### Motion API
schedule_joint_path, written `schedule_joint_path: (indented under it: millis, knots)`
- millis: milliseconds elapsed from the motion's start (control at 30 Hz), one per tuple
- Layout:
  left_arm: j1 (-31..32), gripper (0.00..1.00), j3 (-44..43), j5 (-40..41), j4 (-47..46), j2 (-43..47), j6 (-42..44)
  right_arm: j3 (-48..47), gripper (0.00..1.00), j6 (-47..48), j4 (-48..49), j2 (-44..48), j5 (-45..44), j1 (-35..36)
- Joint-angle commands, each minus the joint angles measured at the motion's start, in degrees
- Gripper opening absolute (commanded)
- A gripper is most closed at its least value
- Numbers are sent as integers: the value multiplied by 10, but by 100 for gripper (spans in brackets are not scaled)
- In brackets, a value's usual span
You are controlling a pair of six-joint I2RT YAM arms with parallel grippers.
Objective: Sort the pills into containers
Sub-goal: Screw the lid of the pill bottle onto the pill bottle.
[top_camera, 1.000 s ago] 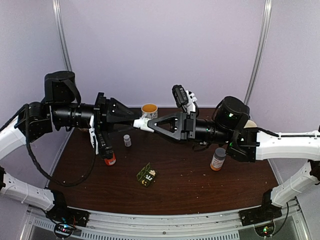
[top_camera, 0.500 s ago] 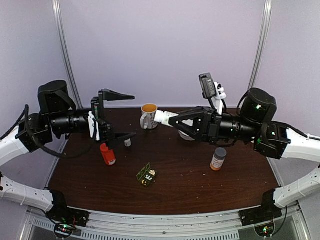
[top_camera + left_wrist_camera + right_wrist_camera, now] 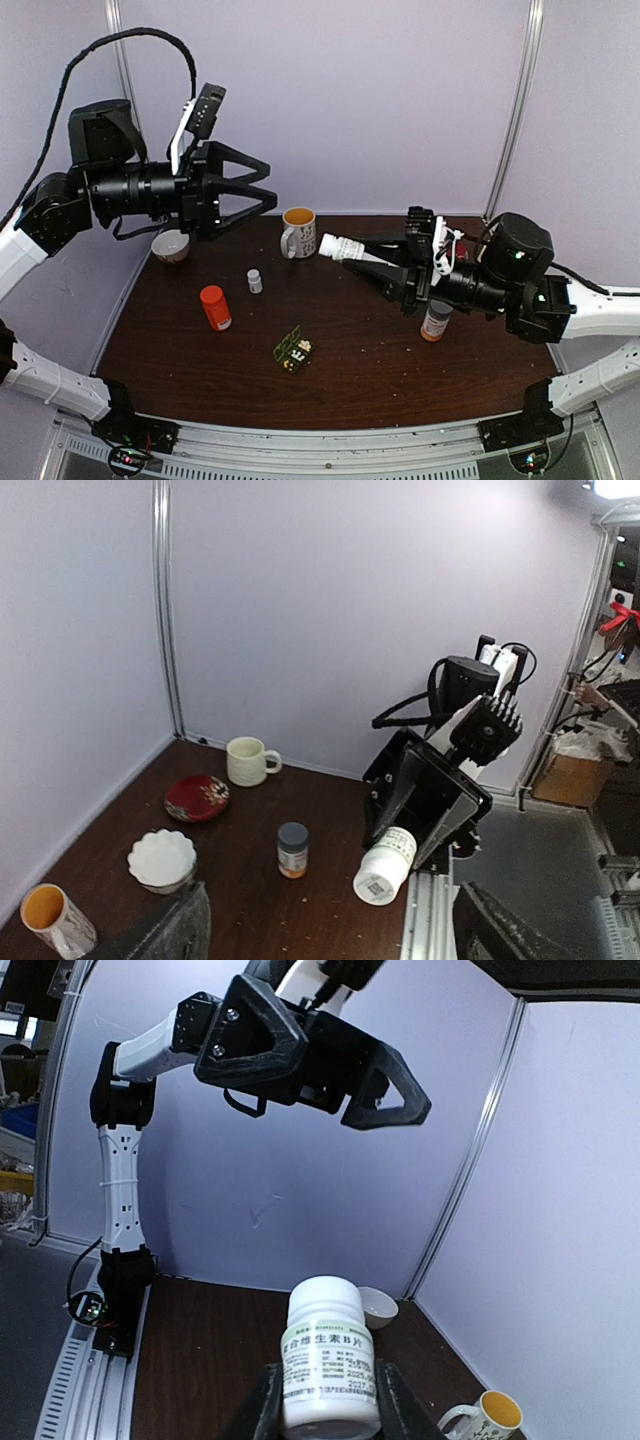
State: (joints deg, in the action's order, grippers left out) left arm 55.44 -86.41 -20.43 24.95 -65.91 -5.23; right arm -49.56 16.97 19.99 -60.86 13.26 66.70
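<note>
- Your left pincer [image 3: 270, 184] is hanging above the bench [image 3: 370, 375], up and to the left of the mug [image 3: 298, 232]. Its jaws are standing wide apart and carrying nothing.
- Your right pincer [image 3: 365, 256] is gripping a white bottle [image 3: 340, 246], which is lying nearly level with its cap end pointing just right of the mug.
- In the right wrist view, both fingers [image 3: 262, 1405] are pressing the bottle's sides near its base, beside the lower part of the printed label.
- The dark green pill box [image 3: 293, 350] is lying on the bench on the near side of the mug, toward the arm bases, well apart from both pincers. Something pale is showing inside it, too small to make out.
- An orange bottle [image 3: 214, 307] is standing near-left of the mug, and a small grey bottle [image 3: 254, 281] is sitting closer to the mug.
- A grey-capped bottle [image 3: 436, 320] is standing to the right of the mug.
</note>
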Motion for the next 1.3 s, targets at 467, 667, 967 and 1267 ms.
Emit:
schedule_joint_path:
  millis: [467,667,967,1267]
  knots:
    - [-64,84,104,-256,-90,13,-431,-114,0,201,35,-87,-97,82]
    - [-64,84,121,-264,-111,30,-442,-138,0,207,20,-110,-104,88]
    - [-64,73,126,-263,-100,28,-440,-159,0,211,4,-133,-110,92]
    - [-64,67,123,-256,-86,27,-430,-163,0,213,-6,-145,-124,93]
